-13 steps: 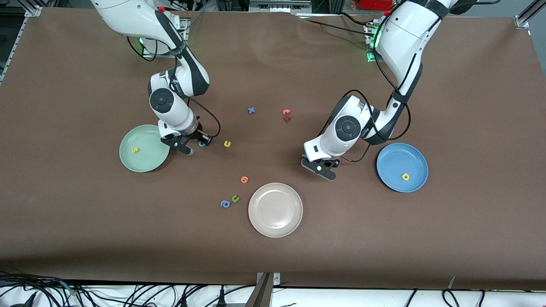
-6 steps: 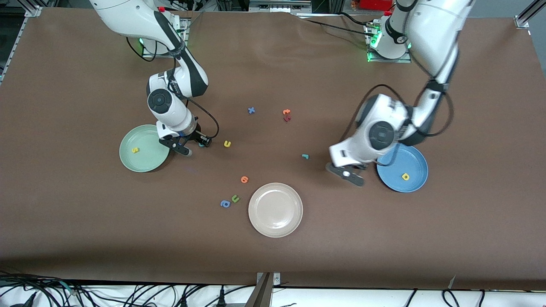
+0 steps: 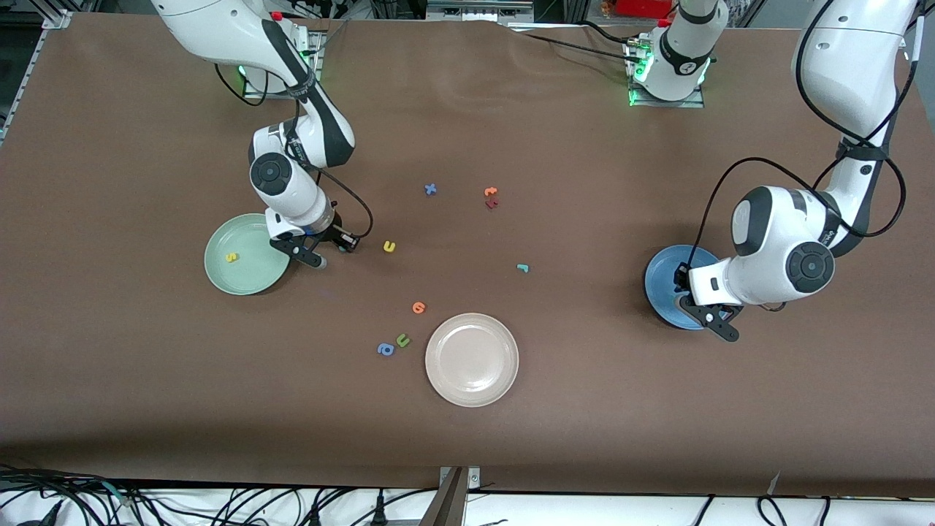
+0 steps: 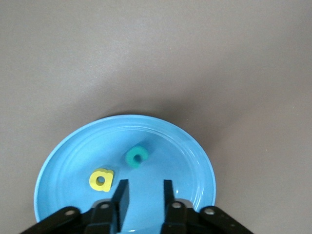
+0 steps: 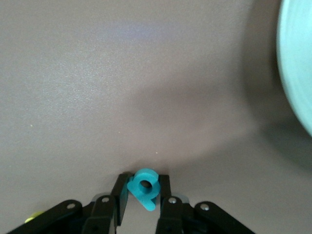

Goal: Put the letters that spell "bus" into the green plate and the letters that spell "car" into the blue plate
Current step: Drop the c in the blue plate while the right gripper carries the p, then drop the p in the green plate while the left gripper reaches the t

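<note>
Teal b (image 5: 145,187) clamped in right gripper (image 5: 141,195) (beside green plate (image 3: 245,254)); left gripper (image 4: 144,195) parted over blue plate (image 4: 161,141).

A beige plate (image 3: 472,359) lies roughly between the right gripper (image 3: 321,252) and the left gripper (image 3: 712,321), well apart from both, with a green u (image 3: 402,340) and a blue a (image 3: 386,349) just beside it.

Right arm bent down low, right gripper (image 3: 319,252) just above counter, fingers (image 5: 120,193) pinched together on small item. Left arm reaches from its base, elbow high, left gripper (image 3: 707,319) pointing down, fingers (image 4: 122,195) parted, holding nothing.
</note>
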You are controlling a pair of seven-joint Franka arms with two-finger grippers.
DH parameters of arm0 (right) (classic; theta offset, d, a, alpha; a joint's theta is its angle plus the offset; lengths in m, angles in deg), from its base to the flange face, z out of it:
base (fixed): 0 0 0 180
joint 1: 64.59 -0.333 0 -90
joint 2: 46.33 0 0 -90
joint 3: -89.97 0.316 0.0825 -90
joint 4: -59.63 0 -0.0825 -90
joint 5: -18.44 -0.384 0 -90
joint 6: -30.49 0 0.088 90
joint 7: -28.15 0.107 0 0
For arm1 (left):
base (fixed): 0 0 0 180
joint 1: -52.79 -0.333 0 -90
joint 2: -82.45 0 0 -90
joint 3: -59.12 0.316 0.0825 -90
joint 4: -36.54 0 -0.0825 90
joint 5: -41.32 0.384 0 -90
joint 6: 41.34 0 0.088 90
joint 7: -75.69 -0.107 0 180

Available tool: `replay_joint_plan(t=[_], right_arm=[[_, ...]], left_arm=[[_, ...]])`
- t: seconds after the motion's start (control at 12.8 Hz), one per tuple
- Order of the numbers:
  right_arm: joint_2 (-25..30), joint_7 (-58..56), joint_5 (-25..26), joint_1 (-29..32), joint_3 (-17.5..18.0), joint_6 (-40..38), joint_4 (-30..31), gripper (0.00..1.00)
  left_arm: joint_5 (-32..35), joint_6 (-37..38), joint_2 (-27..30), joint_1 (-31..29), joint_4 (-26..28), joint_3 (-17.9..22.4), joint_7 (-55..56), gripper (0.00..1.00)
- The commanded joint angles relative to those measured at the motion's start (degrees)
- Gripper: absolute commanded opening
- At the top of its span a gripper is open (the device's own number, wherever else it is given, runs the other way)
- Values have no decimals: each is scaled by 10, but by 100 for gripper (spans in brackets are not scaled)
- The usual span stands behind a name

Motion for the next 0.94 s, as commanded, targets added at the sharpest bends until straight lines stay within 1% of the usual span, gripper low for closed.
replay_joint_plan(t=[0.0,0.08,0.23,0.31,0.47,0.55,0.62,0.78,0.86], right_arm=[[-6,-5,4,3,1,4,-6,0],[-5,-6,4,4,1,1,-11,0],[7,-7,4,4,-3,-18,-23,0],[16,-10,4,4,-16,-61,-42,0],[29,-31,7,4,-42,-196,-115,0],[36,-62,7,4,-60,-254,-142,0],[38,-108,7,4,-91,-297,-153,0],[44,-231,7,4,-145,-329,-149,0],[39,-282,6,4,-167,-330,-140,0]], left_arm=[[13,12,8,9,1,-10,2,100],[8,20,11,14,-2,-12,11,100],[7,35,20,14,-3,-51,60,100],[7,35,20,15,-3,-67,94,100],[7,32,18,20,-3,-108,182,100],[8,28,14,34,-3,-116,229,100],[10,17,8,63,-3,-115,268,100],[13,-26,-13,97,-1,-116,374,98],[14,-41,-18,116,-2,-115,417,93]])
